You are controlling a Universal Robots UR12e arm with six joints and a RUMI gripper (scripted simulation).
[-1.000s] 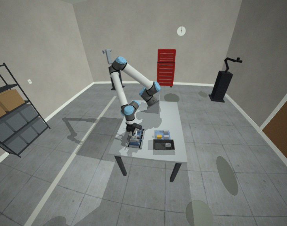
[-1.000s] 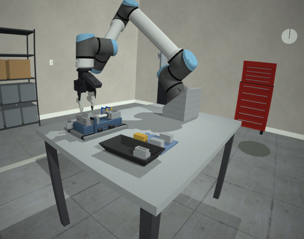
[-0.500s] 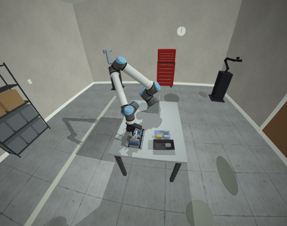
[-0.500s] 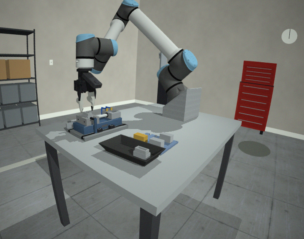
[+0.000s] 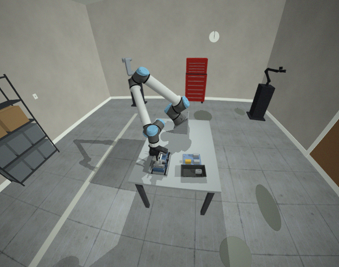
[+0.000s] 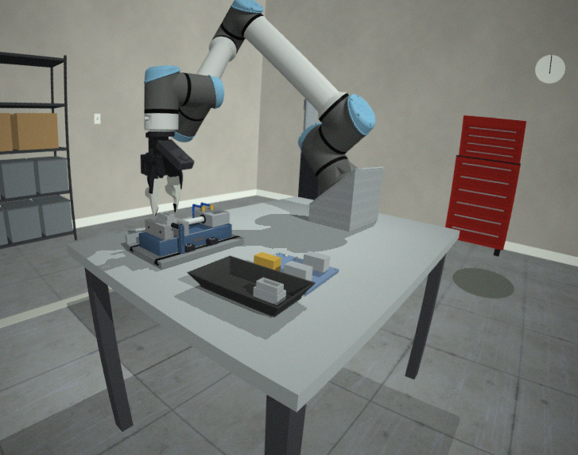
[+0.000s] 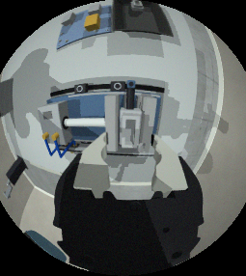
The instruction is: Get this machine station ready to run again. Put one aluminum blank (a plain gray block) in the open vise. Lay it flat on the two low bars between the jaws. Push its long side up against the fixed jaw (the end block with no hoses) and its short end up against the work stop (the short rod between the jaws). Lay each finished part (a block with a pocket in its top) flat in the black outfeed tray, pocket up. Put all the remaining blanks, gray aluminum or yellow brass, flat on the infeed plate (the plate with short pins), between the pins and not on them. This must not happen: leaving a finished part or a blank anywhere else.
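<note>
My gripper is open and empty, hanging just above the blue vise. In the wrist view a gray block with a pocket in its top lies between the vise jaws, straight below my fingers, its far end near the black work stop. The black outfeed tray holds one finished part. The infeed plate carries a yellow brass blank and two gray blanks.
The vise's moving jaw with blue hoses is on the arm-base side. The arm's gray pedestal stands at the table's back. The tray and infeed plate lie to the right of the vise.
</note>
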